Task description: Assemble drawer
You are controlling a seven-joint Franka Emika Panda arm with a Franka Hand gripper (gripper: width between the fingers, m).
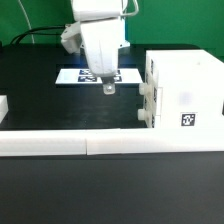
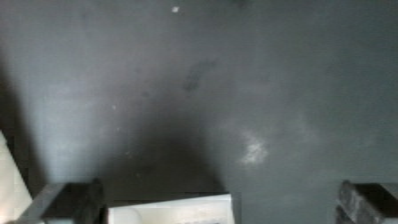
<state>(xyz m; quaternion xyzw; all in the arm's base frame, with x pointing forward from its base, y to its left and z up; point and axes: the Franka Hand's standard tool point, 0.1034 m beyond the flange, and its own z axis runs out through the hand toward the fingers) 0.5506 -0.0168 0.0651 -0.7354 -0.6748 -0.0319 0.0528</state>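
The gripper point(image 1: 108, 86) hangs over the middle of the black table point(image 1: 40, 100), above the marker board point(image 1: 72, 76). Its fingers point(image 2: 68, 203) stand wide apart and hold nothing. The drawer housing point(image 1: 185, 92) sits by the table's edge on the exterior view's right, near the front border wall point(image 1: 60, 142). Two knobbed trays point(image 1: 148, 98) look already slid in. I think the job is almost done. Next, the arm may need to push the trays fully home.

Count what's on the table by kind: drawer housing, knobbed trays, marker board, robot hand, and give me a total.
Drawer housing: 1
Knobbed trays: 2
Marker board: 1
Hand: 1
Total: 5
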